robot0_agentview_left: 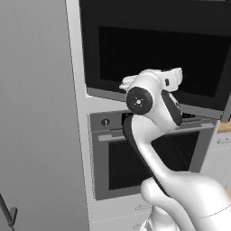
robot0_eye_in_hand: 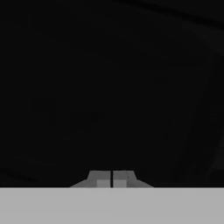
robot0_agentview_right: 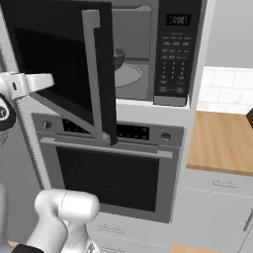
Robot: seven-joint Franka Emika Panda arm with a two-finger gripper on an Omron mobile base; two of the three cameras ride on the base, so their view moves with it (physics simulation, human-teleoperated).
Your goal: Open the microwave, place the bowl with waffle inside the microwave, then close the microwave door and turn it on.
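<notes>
A large black built-in microwave (robot0_agentview_right: 148,49) with grey trim fills the upper centre of the right base view, its keypad strip at upper right. The wide black microwave door (robot0_agentview_right: 59,59), with dark glass and a long grey vertical bar handle (robot0_agentview_right: 94,74), stands partly swung out to the left. Through the gap, a dark bowl (robot0_agentview_right: 118,58) sits on the pale round turntable; whether it holds the waffle cannot be told.

In the hand view the tool (robot0_eye_in_hand: 112,179) shows at bottom centre, its finger tips pressed together and holding nothing, facing dark glass.

The step in hand appears to be closing the door. A steady push on the glass, well out toward the handle edge and following the door's arc, should work best; a push near the hinge would slip.

The door's lower edge hangs just above the grey oven (robot0_agentview_right: 108,168) with its knobs. A wooden worktop (robot0_agentview_right: 222,143) lies at right, apart from the swing.
</notes>
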